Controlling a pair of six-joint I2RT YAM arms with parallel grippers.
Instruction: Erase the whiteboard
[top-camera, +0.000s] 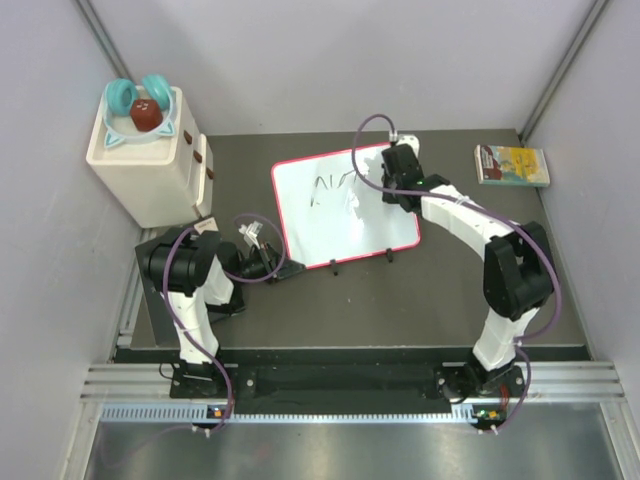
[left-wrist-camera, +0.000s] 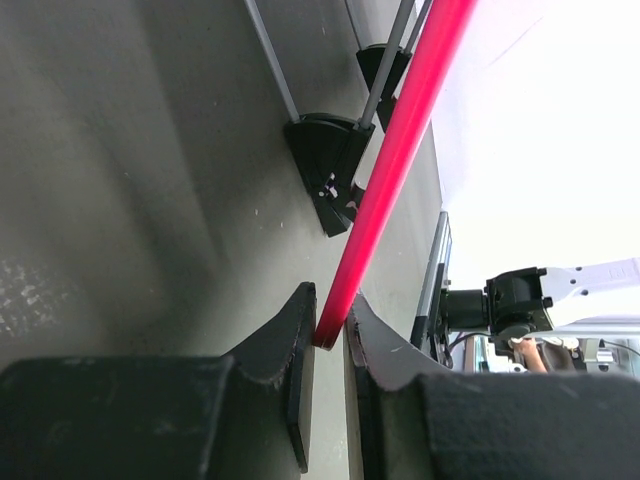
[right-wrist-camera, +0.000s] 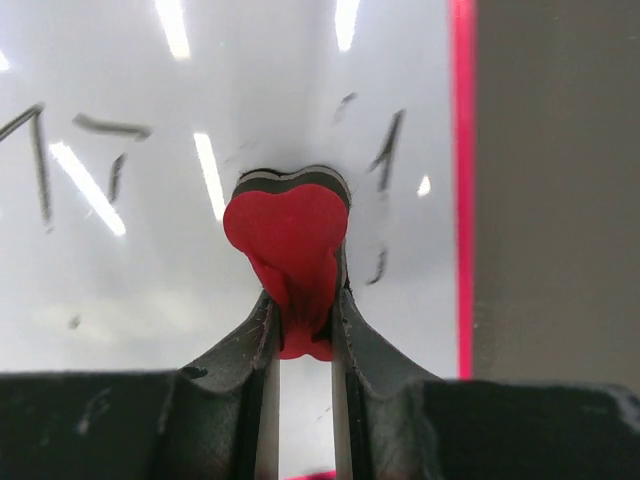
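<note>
Board: the board (top-camera: 345, 210) stands tilted near the middle of the dark table (top-camera: 400, 300), turned a bit to one side. It is white with a thin red rim (left-wrist-camera: 400, 150).
Marks: black marks (top-camera: 328, 184) sit on the far half of the board. Up close, some marks (right-wrist-camera: 40, 150) are to the left of the eraser and some to its right.
Feet: two small black feet (top-camera: 333, 265) stick out from the board's near edge.
Left gripper: the left gripper (left-wrist-camera: 330, 330) is almost closed. One finger is on each side of the red rim, and they pinch it at the board's near left corner.
Right gripper: the right gripper (right-wrist-camera: 300, 320) is squeezed tight on a red heart-shaped eraser (right-wrist-camera: 290, 235). It is over the far right part of the board.
Eraser: it has a thin dark pad under the red top. It looks pressed to the white face, between the marks.
Book: a small yellow-green book (top-camera: 512, 165) lies at the far right of the table, well away from the board.
Box: a white box (top-camera: 150, 170) stands at the far left, with headphones on top.
</note>
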